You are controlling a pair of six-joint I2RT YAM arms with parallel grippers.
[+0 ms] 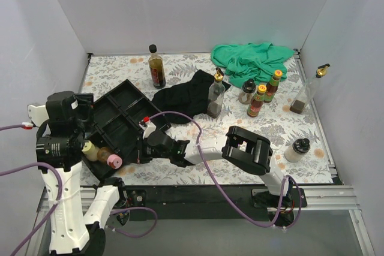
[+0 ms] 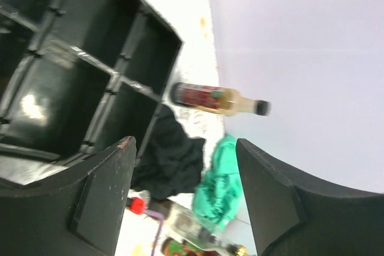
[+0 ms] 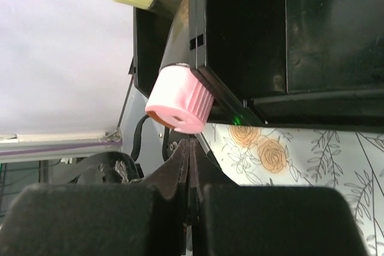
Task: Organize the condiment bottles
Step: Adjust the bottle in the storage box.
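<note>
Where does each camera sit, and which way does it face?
Top external: above and behind, looking down on the table; left arm, right arm show.
Left wrist: on left arm, facing across the tray to a black-capped bottle, green cloth; left tool open.
Right wrist: low, facing the tray's edge, pink-lidded shaker; right tool shut.
Shared: tray in all; shaker in top and right wrist.

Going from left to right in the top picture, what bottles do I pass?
yellow shaker → pink shaker → dark bottle → gold-spouted bottle → black-capped shaker → two yellow-capped sauce bottles → black-capped shaker → leaning bottle
</note>
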